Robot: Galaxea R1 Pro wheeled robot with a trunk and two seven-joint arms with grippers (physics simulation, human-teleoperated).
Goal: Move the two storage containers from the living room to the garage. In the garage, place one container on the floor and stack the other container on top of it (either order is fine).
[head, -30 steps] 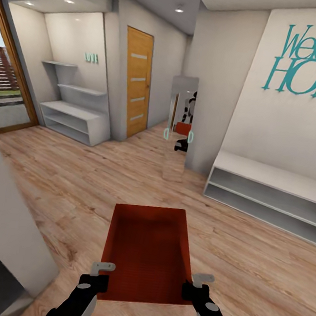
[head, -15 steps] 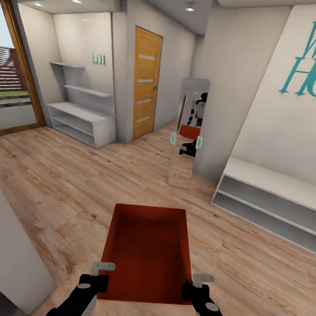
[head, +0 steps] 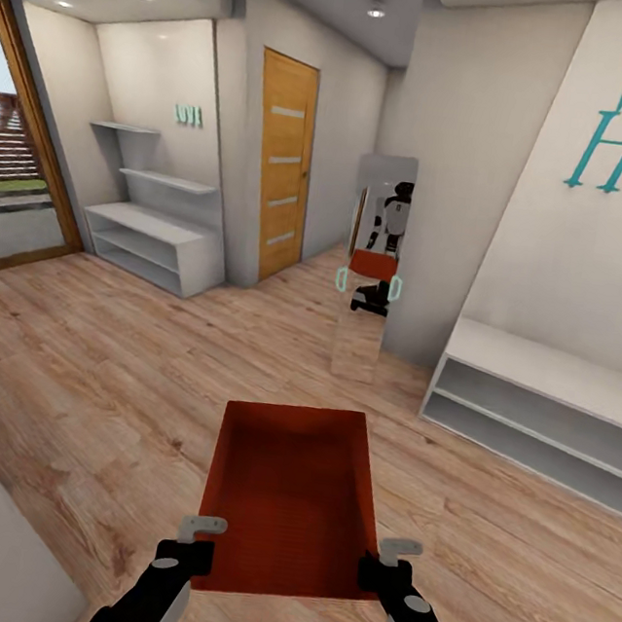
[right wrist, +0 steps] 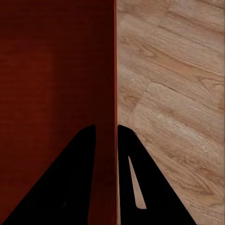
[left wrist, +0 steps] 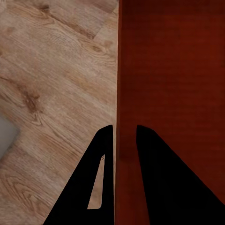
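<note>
A rust-red storage container (head: pixel 286 499) hangs above the wood-plank floor (head: pixel 97 371), the left tool (head: pixel 190 543) and right tool (head: pixel 386 562) each clamped tight on a side wall.

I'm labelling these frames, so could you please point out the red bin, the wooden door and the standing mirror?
Red bin (head: pixel 287 504): head view, on its flat inside bottom.
Wooden door (head: pixel 279 179): head view, on the middle of the panel.
Standing mirror (head: pixel 363 323): head view, on the lower glass.

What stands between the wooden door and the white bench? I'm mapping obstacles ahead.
In the head view, a tall mirror leans against the wall corner between door and bench.
</note>
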